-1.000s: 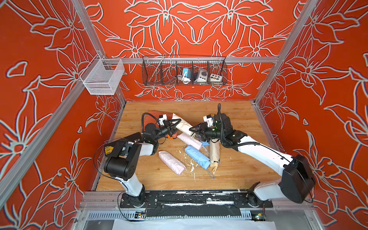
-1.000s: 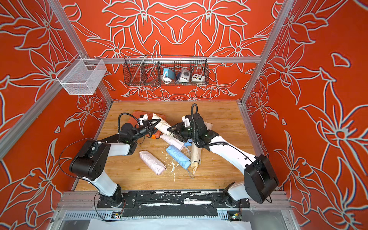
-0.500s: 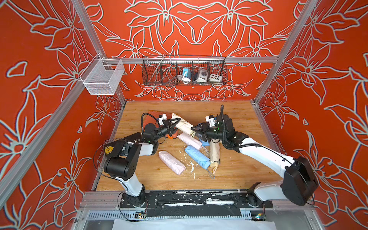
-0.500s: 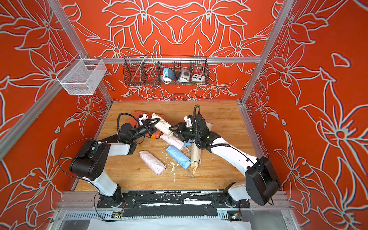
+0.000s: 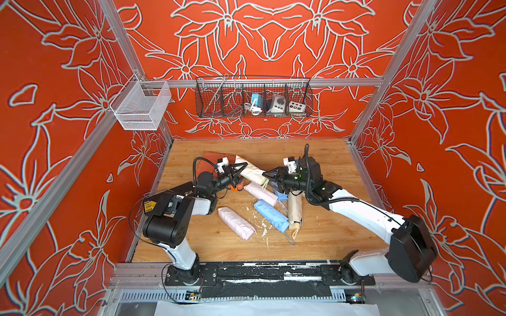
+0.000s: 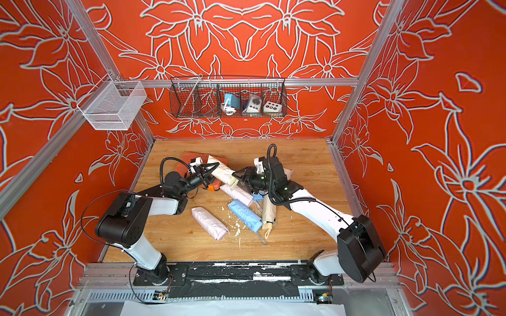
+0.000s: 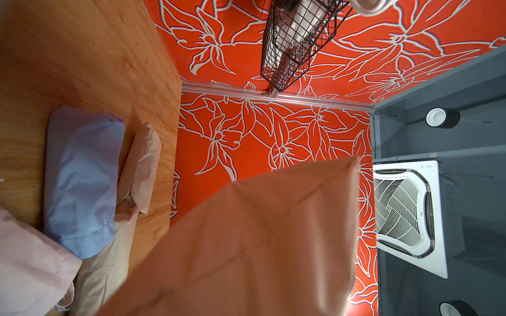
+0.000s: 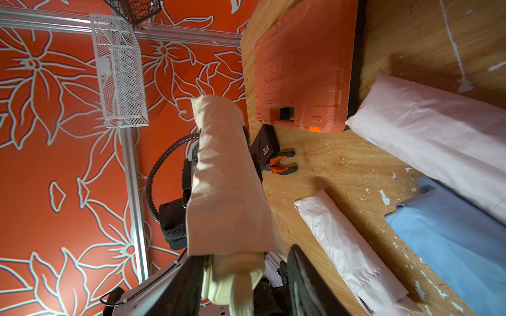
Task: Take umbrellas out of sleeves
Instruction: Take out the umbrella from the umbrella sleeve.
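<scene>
A cream sleeve (image 5: 253,171) (image 6: 223,171) hangs tilted above the table between my two arms, with its umbrella inside. My left gripper (image 5: 241,167) (image 6: 213,167) is shut on the sleeve's closed far end. In the left wrist view the sleeve (image 7: 260,240) hides the jaws. My right gripper (image 5: 267,176) (image 8: 246,270) stands open round the cream handle (image 8: 232,284) that pokes out of the sleeve's (image 8: 224,177) mouth. One finger lies against the handle and the other stands apart from it. A wrist loop hangs from the handle.
On the wooden table lie a pink sleeved umbrella (image 5: 236,223), a light blue one (image 5: 271,214), a tan one (image 5: 295,208) and another pink one (image 5: 260,193). An orange tool case (image 5: 210,161) (image 8: 301,68) lies behind my left gripper. White flakes litter the table's middle.
My right gripper's jaws have widened a little round the handle and its arm has shifted slightly. The left arm and the cream sleeve have stayed put.
</scene>
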Robot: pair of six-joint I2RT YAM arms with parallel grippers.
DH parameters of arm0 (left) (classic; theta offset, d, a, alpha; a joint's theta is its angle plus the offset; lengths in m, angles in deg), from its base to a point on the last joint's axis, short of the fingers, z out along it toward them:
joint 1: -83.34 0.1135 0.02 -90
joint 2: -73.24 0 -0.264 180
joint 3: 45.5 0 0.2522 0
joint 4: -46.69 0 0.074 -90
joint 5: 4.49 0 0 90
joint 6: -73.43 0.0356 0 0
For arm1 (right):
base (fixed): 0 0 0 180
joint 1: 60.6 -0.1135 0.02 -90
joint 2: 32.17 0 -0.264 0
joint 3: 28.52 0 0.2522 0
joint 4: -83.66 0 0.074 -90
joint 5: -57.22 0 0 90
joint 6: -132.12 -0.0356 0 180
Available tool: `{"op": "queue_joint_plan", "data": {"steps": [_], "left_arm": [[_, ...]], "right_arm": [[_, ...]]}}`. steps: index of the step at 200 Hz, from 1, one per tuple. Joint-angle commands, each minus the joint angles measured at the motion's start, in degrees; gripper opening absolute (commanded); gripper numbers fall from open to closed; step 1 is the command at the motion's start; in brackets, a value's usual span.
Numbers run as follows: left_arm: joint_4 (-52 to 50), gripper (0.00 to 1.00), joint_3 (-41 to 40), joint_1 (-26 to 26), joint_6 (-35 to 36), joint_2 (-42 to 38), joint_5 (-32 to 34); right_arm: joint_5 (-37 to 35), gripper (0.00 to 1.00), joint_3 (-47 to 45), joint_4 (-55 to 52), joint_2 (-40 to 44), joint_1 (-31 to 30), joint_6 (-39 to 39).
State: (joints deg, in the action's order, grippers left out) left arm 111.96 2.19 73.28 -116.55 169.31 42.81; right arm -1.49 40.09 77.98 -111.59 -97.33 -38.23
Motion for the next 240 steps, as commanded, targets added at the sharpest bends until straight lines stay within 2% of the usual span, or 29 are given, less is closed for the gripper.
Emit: {"op": "queue_joint_plan", "data": {"steps": [1, 105, 195, 240], "left_arm": [[7.4, 0.32, 0.1, 0.32, -2.11, 0.09, 0.51], [8.08, 0.32, -0.47, 0.31, -2.12, 0.62, 1.04], [4.41, 0.32, -0.58, 0.33, 1.62, -0.72, -0.28], [4.42, 0.32, -0.12, 0.34, 2.28, 0.07, -0.35]], "right_arm": [[-1.96, 0.51, -1.24, 0.54, 1.12, 0.34, -1.14], [-3.29, 0.54, -2.93, -0.15, 3.88, 0.25, -1.17], [-1.63, 0.52, 0.14, 0.1, 0.98, -1.04, -1.2], [-1.83, 0.52, -0.36, 3.41, 0.25, -1.74, -4.33]]}}
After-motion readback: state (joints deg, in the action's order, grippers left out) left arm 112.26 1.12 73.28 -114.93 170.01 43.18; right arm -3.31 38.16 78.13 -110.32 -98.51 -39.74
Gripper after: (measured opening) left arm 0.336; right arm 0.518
